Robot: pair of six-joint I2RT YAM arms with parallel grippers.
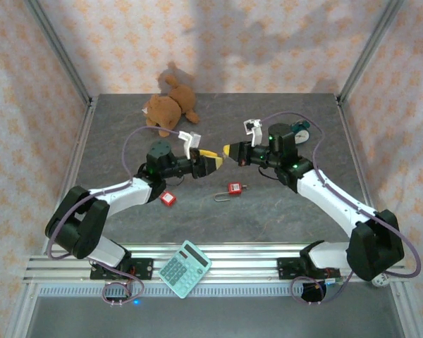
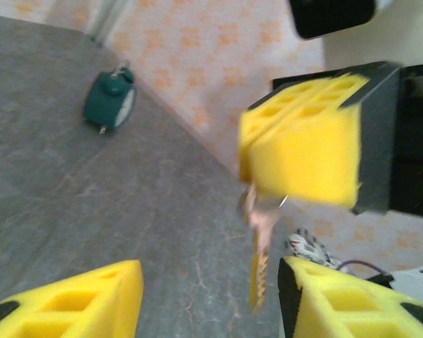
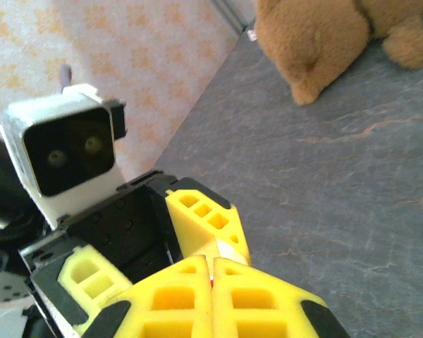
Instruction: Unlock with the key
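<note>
Here, right jaws pinch the key [image 2: 259,236], dangling between the spread left jaws.

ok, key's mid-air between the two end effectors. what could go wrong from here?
The key hangs by its head from the tips of the right end effector; it could slip or twist.
The left end effector is open close beside it and could knock it.
The centre padlock lies loose, unheld; it may slide.

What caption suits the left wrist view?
Key hanging from the shut right jaws, between the open left jaws; teal clock beyond.
</note>
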